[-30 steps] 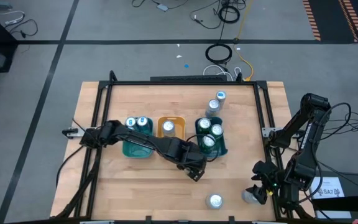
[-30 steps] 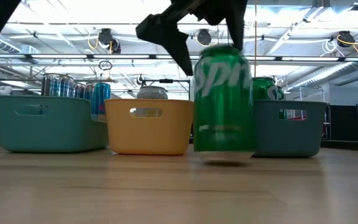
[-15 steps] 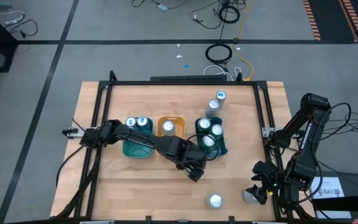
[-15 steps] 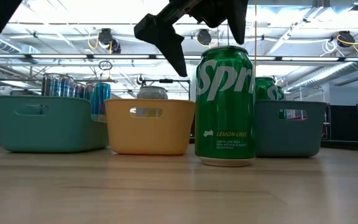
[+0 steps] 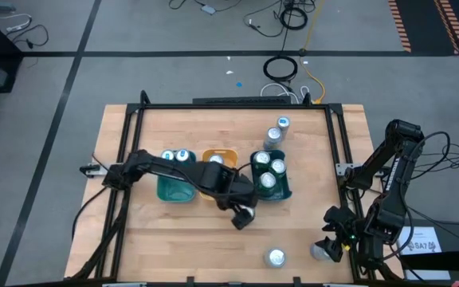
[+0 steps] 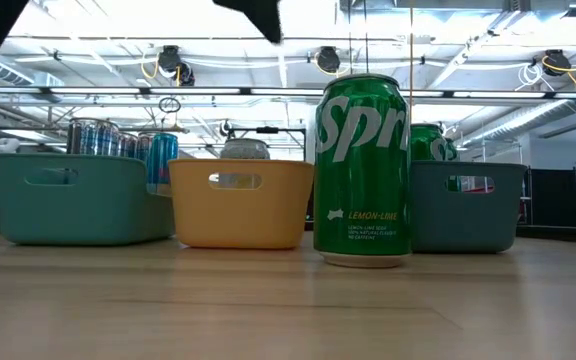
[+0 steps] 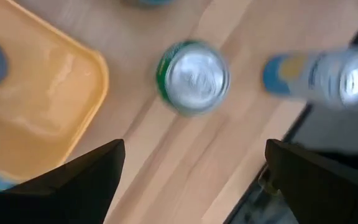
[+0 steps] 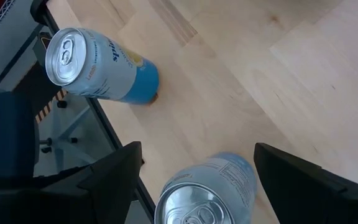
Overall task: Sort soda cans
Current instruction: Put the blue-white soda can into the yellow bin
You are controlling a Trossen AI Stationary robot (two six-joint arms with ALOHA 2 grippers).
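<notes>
Green soda can upright, some others in trays.

One camera looks straight down from high up. One sits low on the wooden table, very near the tall green metal can. The left wrist camera sees that can's top.

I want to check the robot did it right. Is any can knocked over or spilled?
No spill or tipped can shows. The green can stands upright on the table in front of the trays. A few cans still stand loose: two at the far side, two near the right gripper.
</notes>
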